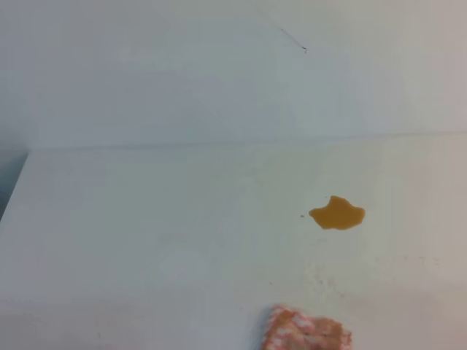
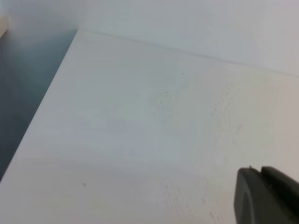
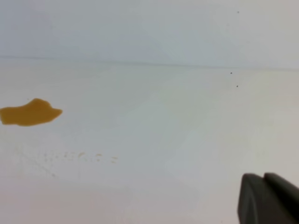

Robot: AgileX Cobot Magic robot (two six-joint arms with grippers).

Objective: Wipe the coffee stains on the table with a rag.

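An amber-brown coffee stain (image 1: 337,214) lies on the white table (image 1: 160,233), right of centre. It also shows at the left of the right wrist view (image 3: 30,112). The pink-orange and white rag (image 1: 305,330) lies at the table's front edge, below the stain, partly cut off by the frame. Neither gripper shows in the high view. A dark finger (image 2: 266,196) of the left gripper fills the lower right corner of the left wrist view. A dark finger (image 3: 268,198) of the right gripper sits in the lower right corner of the right wrist view, far right of the stain.
A white wall (image 1: 219,73) rises behind the table. The table's left edge (image 2: 42,107) drops to a dark floor. Faint dried specks (image 3: 79,156) lie below the stain.
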